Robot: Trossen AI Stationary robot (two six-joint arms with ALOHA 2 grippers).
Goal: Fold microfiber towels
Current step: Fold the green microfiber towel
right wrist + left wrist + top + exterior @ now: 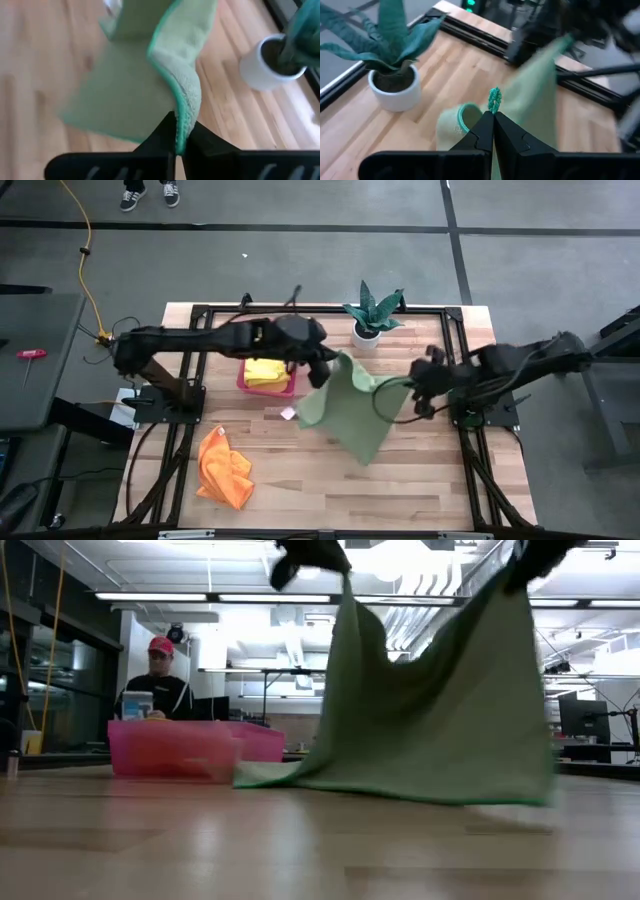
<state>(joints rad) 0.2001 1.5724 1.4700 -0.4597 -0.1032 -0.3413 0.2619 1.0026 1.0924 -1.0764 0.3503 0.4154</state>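
High view, left hand (322, 366): closed on the far-left corner of the light green towel (350, 408), above the bench (420, 470) centre.
High view, right hand (418, 383): closed on the towel's right corner; cloth hangs between the two, its near end low over the wood.
High view, count: one green towel in hand; one orange towel (224, 468) crumpled near-left; yellow cloth (266, 371) in the pink tray (243, 385), number of pieces not discernible; one potted plant (371, 315) at the far edge.
Low view, towel: (440, 710) suspended from two top corners, lower edge dragging on the bench at left, beside the tray (170, 748).
Low view, room: one person (157, 680) seated beyond the bench.
Left wrist view, grip: fingers (485, 135) pressed together, teal-edged hem showing just past the tips.
Right wrist view, grip: fingers (165, 132) pinched on a thick hem fold of towel (130, 85).
Advice, judgement: draw both corners apart until the top edge is taut, keep them level, then lay the cloth flat, clear of tray and plant, before creasing.
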